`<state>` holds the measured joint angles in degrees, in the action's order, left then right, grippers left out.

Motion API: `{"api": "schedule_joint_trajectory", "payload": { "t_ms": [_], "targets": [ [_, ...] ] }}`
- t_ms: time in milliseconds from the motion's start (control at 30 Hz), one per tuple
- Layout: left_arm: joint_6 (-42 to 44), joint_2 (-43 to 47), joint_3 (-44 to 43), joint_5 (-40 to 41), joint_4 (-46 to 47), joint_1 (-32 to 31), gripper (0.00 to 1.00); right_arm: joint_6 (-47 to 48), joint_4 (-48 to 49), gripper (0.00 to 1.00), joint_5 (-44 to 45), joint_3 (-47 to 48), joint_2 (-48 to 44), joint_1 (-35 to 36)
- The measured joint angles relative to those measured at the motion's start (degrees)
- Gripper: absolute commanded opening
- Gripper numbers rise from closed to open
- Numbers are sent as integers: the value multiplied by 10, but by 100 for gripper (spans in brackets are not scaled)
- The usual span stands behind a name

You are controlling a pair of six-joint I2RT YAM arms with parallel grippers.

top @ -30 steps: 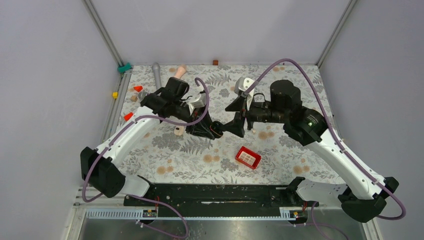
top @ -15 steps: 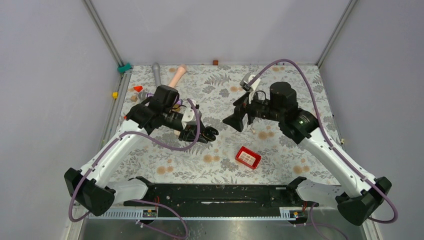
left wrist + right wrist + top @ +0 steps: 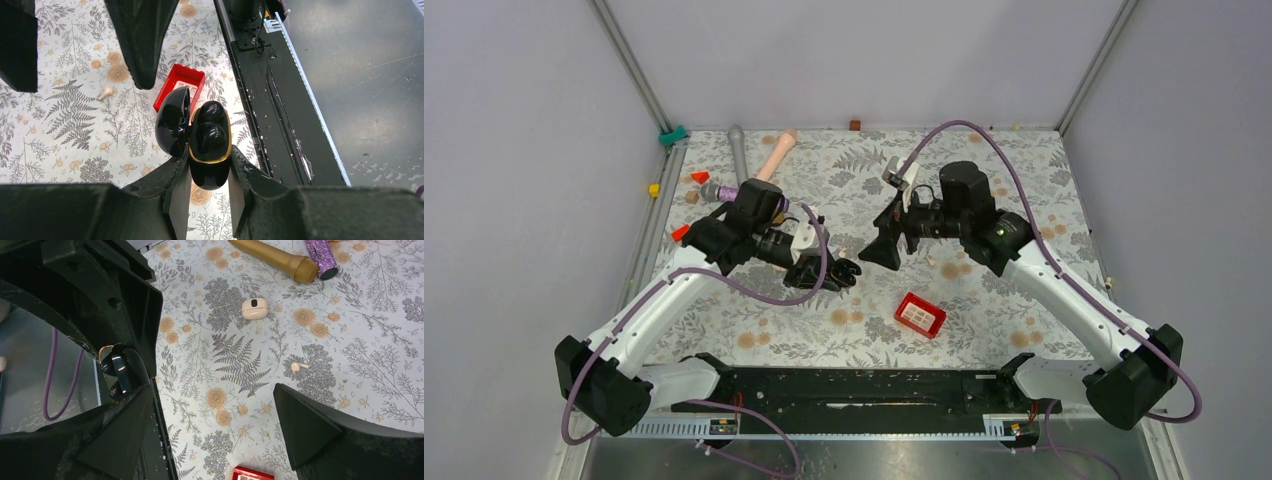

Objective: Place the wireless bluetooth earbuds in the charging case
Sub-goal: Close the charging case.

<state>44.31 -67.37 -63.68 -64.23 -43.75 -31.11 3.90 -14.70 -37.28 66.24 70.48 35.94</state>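
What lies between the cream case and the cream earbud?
Only bare floral cloth, seen in the right wrist view, between cream case and cream earbud.

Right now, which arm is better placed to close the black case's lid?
Right, probably: the left claw is shut on the open charging case, while the right claw hangs open and empty near its lid.

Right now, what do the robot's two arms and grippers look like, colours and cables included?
The left arm and right arm have white shell links between bulky black joints and bases. A purple cable runs along each. The left gripper and right gripper are matte black, each with two wedge-shaped fingers tapering toward the tips.
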Motion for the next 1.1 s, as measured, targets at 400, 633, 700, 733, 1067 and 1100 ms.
{"api": "schedule_joint_trajectory", "payload": {
  "t_ms": [400, 633, 700, 733, 1067, 1100],
  "targets": [
    [-12, 2, 1, 0, 11, 0, 7, 76, -69, 99, -109, 11, 1, 35],
    [-24, 3, 6, 0, 27, 0, 7, 87, -70, 99, -150, 11, -35, 37],
    [-26, 3, 6, 0, 30, 0, 7, 82, -59, 99, -148, 11, -38, 37],
    [-26, 3, 6, 0, 31, 0, 7, 78, -52, 100, -147, 10, -38, 37],
    [-37, 3, 6, 0, 41, 0, 7, 30, -9, 100, -200, -7, -2, 37],
    [-37, 3, 6, 0, 42, 0, 7, 31, -10, 100, -209, -7, 0, 37]
  ]
}}
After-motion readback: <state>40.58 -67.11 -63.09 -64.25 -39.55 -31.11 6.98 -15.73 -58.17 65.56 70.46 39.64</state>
